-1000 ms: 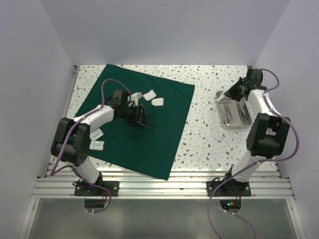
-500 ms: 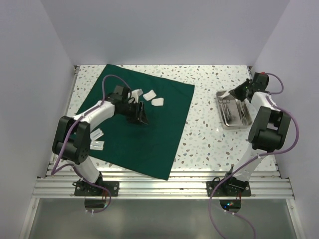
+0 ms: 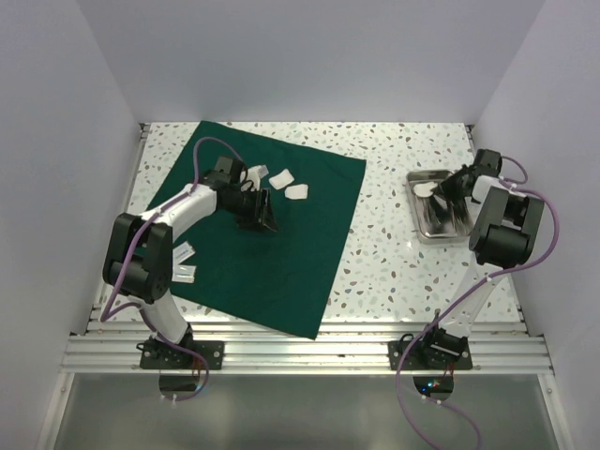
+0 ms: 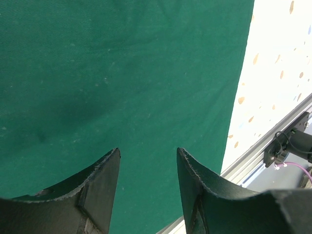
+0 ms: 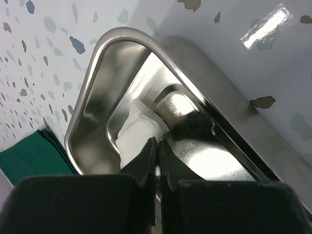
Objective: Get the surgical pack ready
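The dark green cloth (image 3: 281, 246) (image 4: 122, 73) lies flat on the left half of the table. My left gripper (image 3: 262, 213) (image 4: 147, 153) hovers low over its middle, open, with only bare cloth between the fingers. Three white gauze pads (image 3: 281, 178) lie on the cloth just beyond it. At the right stands the steel tray (image 3: 422, 234) (image 5: 87, 92) with thin metal instruments (image 3: 442, 216) in it. My right gripper (image 3: 448, 187) (image 5: 158, 140) reaches into the tray's far end, shut on the corner of a white gauze pad (image 3: 426, 187) (image 5: 134, 134) that rests on the tray floor.
Two more white pads (image 3: 183, 262) lie at the cloth's left edge beside the left arm. The speckled tabletop (image 3: 384, 216) separates cloth and tray. An aluminium rail (image 3: 309, 352) (image 4: 263, 151) runs along the near edge, and white walls close in left, right and behind.
The right wrist has swung toward the right wall and nearer, its gripper staying shut over the tray's far end. The left gripper has edged slightly toward the far left over the cloth.
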### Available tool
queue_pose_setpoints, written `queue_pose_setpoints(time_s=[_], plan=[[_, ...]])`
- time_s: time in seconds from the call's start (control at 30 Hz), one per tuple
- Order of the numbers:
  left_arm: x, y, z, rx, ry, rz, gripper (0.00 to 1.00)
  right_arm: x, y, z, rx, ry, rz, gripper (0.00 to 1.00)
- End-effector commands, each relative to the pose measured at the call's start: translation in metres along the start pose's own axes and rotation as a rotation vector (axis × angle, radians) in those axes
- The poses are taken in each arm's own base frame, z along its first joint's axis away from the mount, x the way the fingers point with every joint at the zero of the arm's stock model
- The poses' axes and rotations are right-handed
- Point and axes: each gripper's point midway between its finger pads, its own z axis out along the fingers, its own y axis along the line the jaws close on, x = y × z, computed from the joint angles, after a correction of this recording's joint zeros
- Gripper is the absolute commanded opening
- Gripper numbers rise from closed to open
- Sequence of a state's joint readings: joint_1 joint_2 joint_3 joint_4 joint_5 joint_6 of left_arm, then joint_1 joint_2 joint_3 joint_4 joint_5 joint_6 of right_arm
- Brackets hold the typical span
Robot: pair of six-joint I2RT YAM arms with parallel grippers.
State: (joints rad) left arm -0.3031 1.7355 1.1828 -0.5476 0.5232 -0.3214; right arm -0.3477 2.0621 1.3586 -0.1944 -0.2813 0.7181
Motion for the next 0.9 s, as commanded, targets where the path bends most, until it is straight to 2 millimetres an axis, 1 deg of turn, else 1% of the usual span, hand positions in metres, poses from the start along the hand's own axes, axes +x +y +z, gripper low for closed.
queue_pose_setpoints(time_s=[0.0, 0.03, 0.07, 0.1, 0.17, 0.2, 0.23, 0.27, 0.3, 0.33, 0.4, 0.43, 0.5, 0.53, 0.57, 0.6, 0.63, 0.67, 0.7, 0.77, 0.8, 0.83, 0.87], plan=[[-0.012, -0.002, -0.005, 0.004, -0.023, 0.024, 0.54, -0.015, 0.003, -0.007, 0.038, -0.024, -0.024, 0.00], [-0.012, -0.002, -0.005, 0.001, -0.021, 0.024, 0.54, -0.014, 0.002, -0.009, 0.054, -0.019, -0.033, 0.00], [-0.013, -0.002, -0.005, 0.003, -0.021, 0.027, 0.54, -0.015, 0.002, -0.012, 0.063, -0.022, -0.034, 0.02], [-0.014, -0.003, -0.006, 0.005, -0.024, 0.032, 0.55, -0.015, 0.000, -0.013, 0.073, -0.023, -0.035, 0.14], [-0.016, -0.002, -0.006, 0.000, -0.026, 0.036, 0.56, -0.017, -0.002, -0.019, 0.097, -0.025, -0.042, 0.30], [-0.016, -0.003, -0.006, 0.001, -0.026, 0.036, 0.57, -0.018, 0.001, -0.024, 0.097, -0.030, -0.049, 0.43], [-0.017, -0.002, -0.006, -0.003, -0.029, 0.038, 0.57, -0.017, 0.001, -0.028, 0.104, -0.022, -0.053, 0.49], [-0.019, -0.003, -0.007, -0.002, -0.034, 0.041, 0.57, -0.016, 0.001, -0.030, 0.109, -0.020, -0.056, 0.52], [-0.019, -0.002, -0.007, -0.005, -0.035, 0.040, 0.58, -0.017, 0.003, -0.038, 0.110, -0.028, -0.060, 0.60], [-0.021, -0.002, -0.008, -0.008, -0.040, 0.042, 0.59, -0.014, 0.000, -0.042, 0.129, -0.022, -0.064, 0.63], [-0.026, 0.001, -0.010, -0.036, -0.060, 0.039, 0.60, -0.015, 0.002, -0.053, 0.140, -0.030, -0.074, 0.68], [-0.028, 0.001, -0.011, -0.046, -0.066, 0.039, 0.60, -0.014, 0.004, -0.066, 0.146, -0.032, -0.078, 0.68], [-0.040, 0.003, -0.015, -0.077, -0.101, 0.040, 0.61, -0.013, 0.012, -0.081, 0.138, -0.038, -0.084, 0.71], [-0.047, 0.003, -0.018, -0.091, -0.121, 0.038, 0.61, -0.009, 0.027, -0.098, 0.121, -0.043, -0.117, 0.71], [-0.053, 0.006, -0.018, -0.121, -0.138, 0.027, 0.61, -0.007, 0.033, -0.105, 0.120, -0.051, -0.141, 0.71], [-0.058, 0.007, -0.018, -0.131, -0.147, 0.024, 0.61, 0.006, 0.050, -0.112, 0.106, -0.032, -0.203, 0.72], [-0.068, 0.005, -0.020, -0.132, -0.170, 0.027, 0.61, 0.012, 0.066, -0.123, 0.079, -0.041, -0.247, 0.72], [-0.073, 0.006, -0.019, -0.140, -0.179, 0.026, 0.61, 0.023, 0.076, -0.126, 0.070, -0.028, -0.286, 0.72], [-0.076, 0.009, -0.015, -0.147, -0.178, 0.025, 0.61, 0.049, 0.097, -0.130, 0.039, 0.010, -0.367, 0.71], [-0.093, 0.011, -0.015, -0.155, -0.210, 0.026, 0.62, 0.077, 0.118, -0.137, -0.006, 0.040, -0.433, 0.70], [-0.098, 0.018, -0.008, -0.162, -0.204, 0.017, 0.62, 0.109, 0.139, -0.138, -0.077, 0.095, -0.493, 0.70], [-0.113, 0.018, -0.011, -0.161, -0.233, 0.019, 0.62, 0.123, 0.146, -0.139, -0.109, 0.125, -0.515, 0.70], [-0.117, 0.028, -0.001, -0.171, -0.223, 0.004, 0.61, 0.138, 0.151, -0.140, -0.138, 0.165, -0.529, 0.68]])
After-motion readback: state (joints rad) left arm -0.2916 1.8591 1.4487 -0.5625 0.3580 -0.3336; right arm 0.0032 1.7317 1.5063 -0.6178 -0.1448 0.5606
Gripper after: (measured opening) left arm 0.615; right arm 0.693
